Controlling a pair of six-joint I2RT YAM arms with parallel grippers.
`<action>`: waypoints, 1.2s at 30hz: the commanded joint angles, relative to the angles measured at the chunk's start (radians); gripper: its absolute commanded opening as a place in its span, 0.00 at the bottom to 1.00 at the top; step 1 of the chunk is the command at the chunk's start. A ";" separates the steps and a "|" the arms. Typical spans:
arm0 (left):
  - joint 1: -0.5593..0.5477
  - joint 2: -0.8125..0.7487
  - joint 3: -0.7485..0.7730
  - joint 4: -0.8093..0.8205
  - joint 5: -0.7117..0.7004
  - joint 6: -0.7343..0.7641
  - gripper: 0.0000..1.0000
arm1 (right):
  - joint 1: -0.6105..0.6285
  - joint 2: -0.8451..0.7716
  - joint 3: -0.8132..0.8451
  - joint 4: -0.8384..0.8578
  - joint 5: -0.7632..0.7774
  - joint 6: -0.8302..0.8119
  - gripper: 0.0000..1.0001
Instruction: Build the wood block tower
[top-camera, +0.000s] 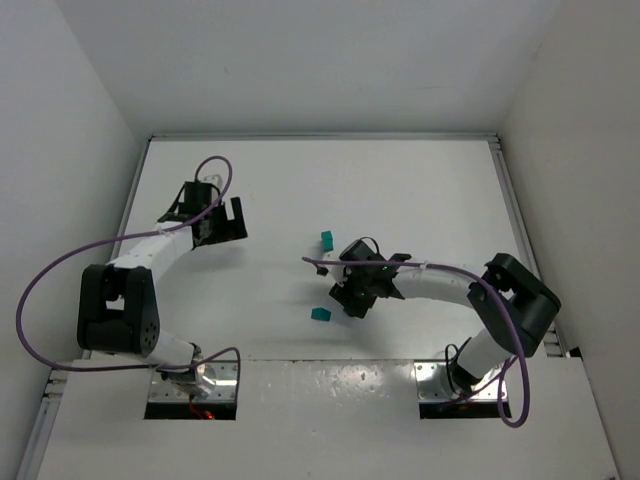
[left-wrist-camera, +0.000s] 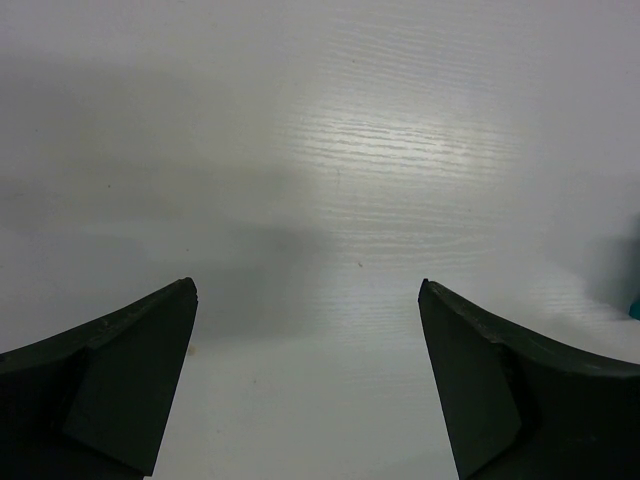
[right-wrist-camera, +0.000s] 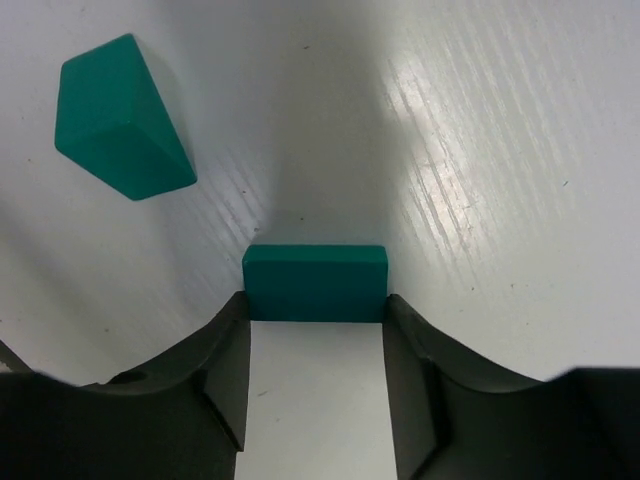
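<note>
One teal block (right-wrist-camera: 315, 283) sits pinched in right claw (right-wrist-camera: 315, 302).

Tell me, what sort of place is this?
Probably a robot test bench in a lab: two robot arms bolted to a white table, plain white walls boxing it in, and small green blocks to handle.

- Left arm (top-camera: 150, 248) and right arm (top-camera: 440, 285): white tubular links.
- Bulky black joint housings (top-camera: 118, 310), rounded at the corners.
- 1 thin purple cable (top-camera: 22, 318) looping along each arm.
- Shiny metal base plates (top-camera: 215, 378).
- Matte black wedge-shaped fingers (left-wrist-camera: 110, 380).
</note>
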 joint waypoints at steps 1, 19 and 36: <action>0.012 0.005 0.024 0.014 0.035 0.013 0.99 | 0.004 -0.010 0.034 0.045 0.002 0.006 0.40; 0.003 -0.038 0.026 -0.018 0.335 0.308 0.99 | -0.351 -0.068 0.501 -0.842 -0.683 -1.018 0.01; 0.021 -0.009 0.133 -0.081 0.257 0.352 0.99 | -0.326 0.237 0.864 -0.846 -0.441 -0.996 0.01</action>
